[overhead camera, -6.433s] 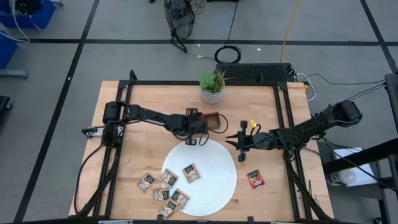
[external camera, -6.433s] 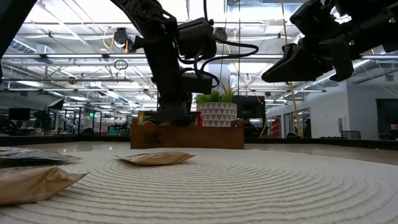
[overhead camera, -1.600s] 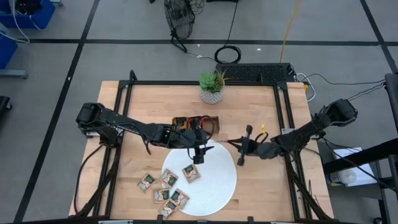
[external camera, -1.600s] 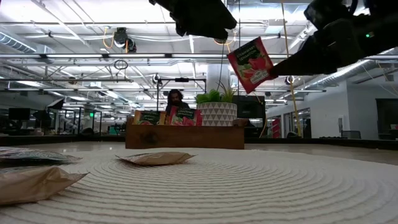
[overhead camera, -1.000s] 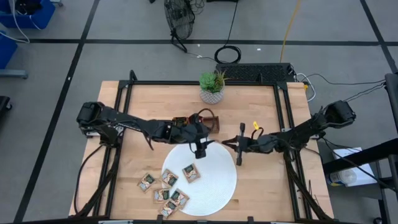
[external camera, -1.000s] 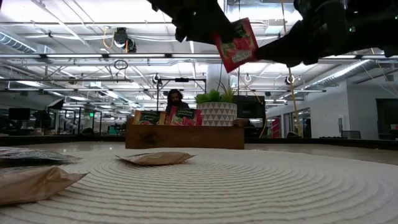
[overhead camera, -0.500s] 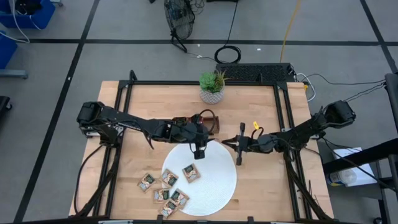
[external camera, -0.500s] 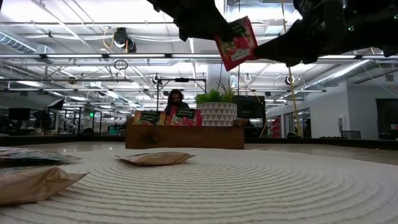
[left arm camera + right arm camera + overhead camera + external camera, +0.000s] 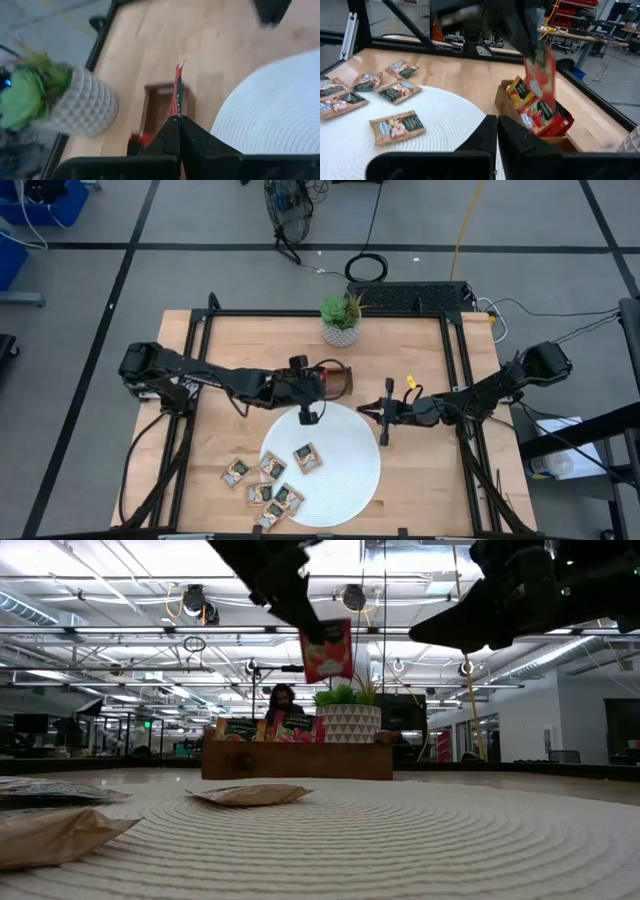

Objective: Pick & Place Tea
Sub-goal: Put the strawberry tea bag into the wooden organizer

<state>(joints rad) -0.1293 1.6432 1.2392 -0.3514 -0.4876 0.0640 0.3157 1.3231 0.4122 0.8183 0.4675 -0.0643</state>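
Grey floor (image 9: 80, 330), ceiling strip lights (image 9: 120, 632)

white plate (image 9: 350, 470), wooden tray (image 9: 338, 378), potted succulent (image 9: 341, 318) on the table (image 9: 250, 340).

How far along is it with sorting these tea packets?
Partly done. A few packets already stand in the wooden tray. The left gripper is shut on a red tea packet, held in the air near that tray. The right gripper is shut and empty, beside the white plate. Six tan packets are left lying on and beside the plate.
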